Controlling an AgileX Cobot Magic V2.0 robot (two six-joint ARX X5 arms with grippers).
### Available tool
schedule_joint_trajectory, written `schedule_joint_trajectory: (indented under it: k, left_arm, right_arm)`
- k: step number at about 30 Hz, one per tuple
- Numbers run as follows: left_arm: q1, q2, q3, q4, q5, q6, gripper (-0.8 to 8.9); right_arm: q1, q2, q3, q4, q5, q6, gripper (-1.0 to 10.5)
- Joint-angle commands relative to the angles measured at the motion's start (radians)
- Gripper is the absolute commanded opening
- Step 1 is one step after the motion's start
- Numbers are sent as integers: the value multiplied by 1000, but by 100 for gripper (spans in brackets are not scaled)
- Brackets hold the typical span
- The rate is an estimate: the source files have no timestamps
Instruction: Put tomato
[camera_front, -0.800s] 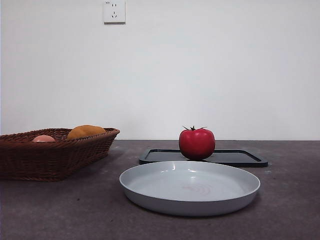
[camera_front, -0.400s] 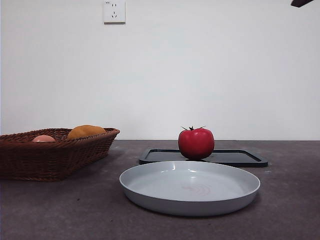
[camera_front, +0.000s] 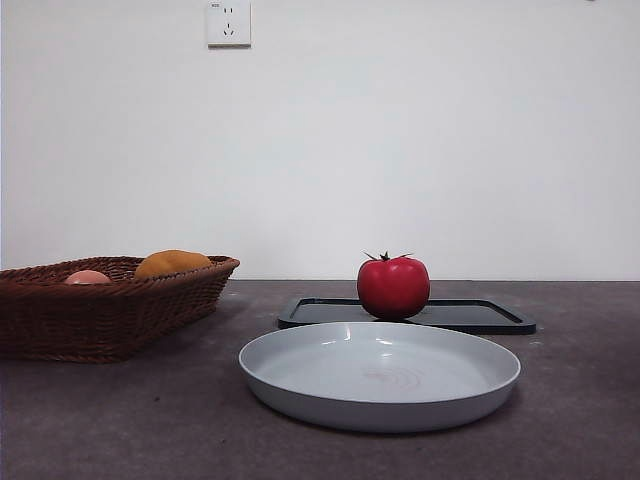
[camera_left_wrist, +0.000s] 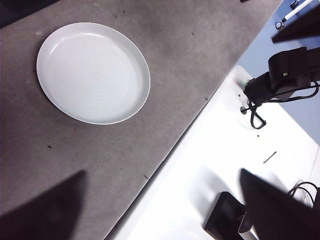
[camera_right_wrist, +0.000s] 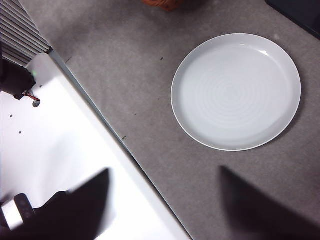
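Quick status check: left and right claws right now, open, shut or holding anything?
Left claw: open, holding nothing, high above the gray plate.
Right claw: open, holding nothing, also above the plate.
Tomato sits ungripped on the black tray.

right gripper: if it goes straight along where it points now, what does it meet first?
Most likely bare table, just beside the empty grey plate. The right gripper is open, holds nothing, and looks down at the mat with nothing between. Depth is unclear; the tomato is outside this view.
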Motion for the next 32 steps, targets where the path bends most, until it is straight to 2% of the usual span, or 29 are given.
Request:
schedule_joint_trajectory:
  k: [1,3,4,32]
  left_arm:
    - [-5,6,23,4,8,12,150]
    - [-5,6,23,5,8,12,16]
    - [-5,6,23,4,8,12,10]
    - [-5,6,23,6,8,11,9]
  right_arm:
    - [7,5,10,10,-3,10,105]
    - [7,5,10,9,-3,10,43]
    - [7,5,10,9,-3,8,14]
    - [7,5,10,13,-3,4,12]
